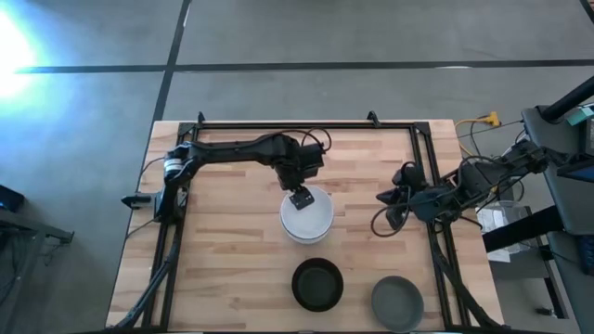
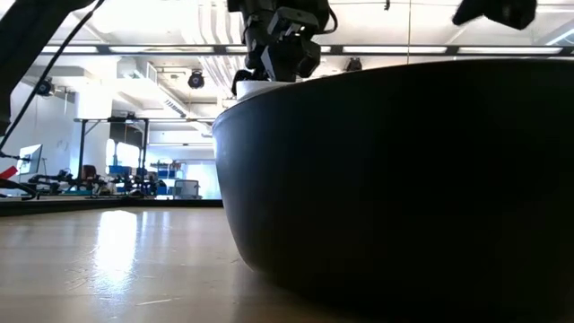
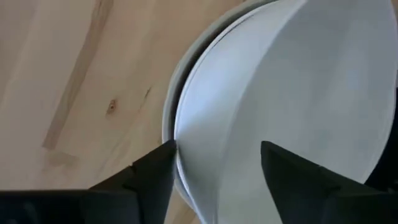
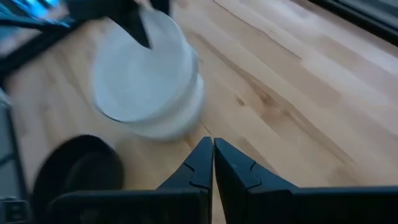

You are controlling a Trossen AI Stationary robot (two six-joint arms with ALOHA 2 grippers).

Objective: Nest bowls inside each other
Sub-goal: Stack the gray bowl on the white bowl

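A stack of white bowls [image 1: 306, 218] stands at the table's middle; its top bowl [image 3: 280, 93] sits tilted in the one below. My left gripper [image 1: 300, 197] is open above the stack's far rim, with one finger outside the top bowl's rim and one inside it. The gripper also shows in the left wrist view [image 3: 217, 168] and the low view [image 2: 282, 45]. A black bowl [image 1: 317, 283] and a dark grey bowl [image 1: 397, 301] rest on their bases near the front edge. My right gripper [image 1: 382, 197] is shut and empty at the right, and it shows in its wrist view [image 4: 212, 155]. My left gripper's fingers point down on either side of the top white bowl's rim [image 3: 177, 146] at its far side. The outer fingertip [image 3: 163, 158] stands right against the rim. I cannot tell whether it touches. The bowl lies tilted on the stack.
A black frame [image 1: 306, 124] runs along the table's far edge and both sides. Cables and gear [image 1: 501, 199] lie beyond the right rail. Bare wood shows at the front left [image 1: 213, 269]. In the low view the black bowl [image 2: 404, 179] blocks most of the table.
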